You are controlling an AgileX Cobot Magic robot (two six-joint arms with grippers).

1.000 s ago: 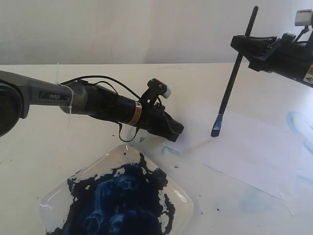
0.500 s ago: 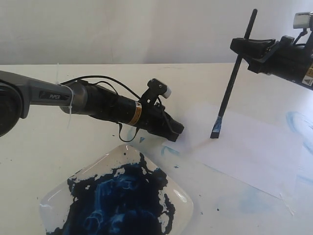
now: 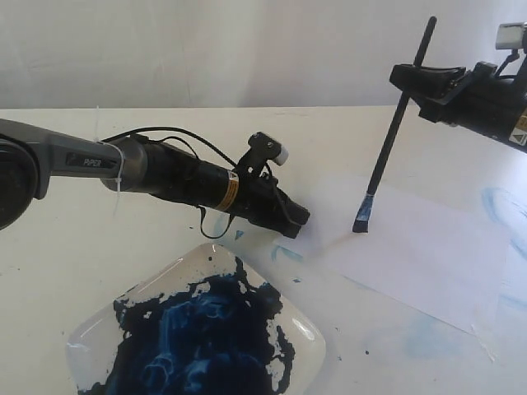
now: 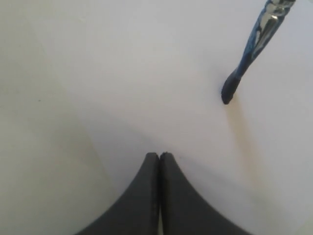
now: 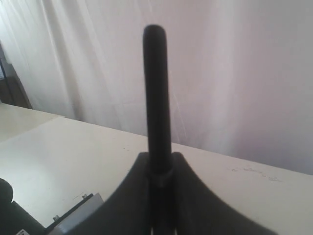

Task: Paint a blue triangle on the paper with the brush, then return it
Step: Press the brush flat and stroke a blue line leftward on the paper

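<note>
My right gripper (image 3: 414, 80) is shut on the upper handle of the brush (image 3: 387, 148), which hangs steeply tilted over the paper (image 3: 428, 243). The blue-stained bristles (image 3: 361, 223) are at or just above the sheet near its left part; contact is unclear. In the right wrist view the black handle (image 5: 156, 98) rises from between the gripper's (image 5: 160, 164) jaws. My left gripper (image 3: 295, 222) is shut and rests low at the paper's left corner. Its wrist view shows the gripper (image 4: 160, 155), the white paper (image 4: 146, 73) and the brush tip (image 4: 230, 90). No blue triangle shows on the paper.
A clear dish (image 3: 90, 329) smeared with dark blue paint sits at the front left. Pale blue smears mark the table at the right edge (image 3: 502, 206) and near the left gripper (image 3: 286, 252). A white wall stands behind the table.
The right gripper and brush shifted slightly, and the bristles came a little lower toward the paper. The left arm has not moved.
</note>
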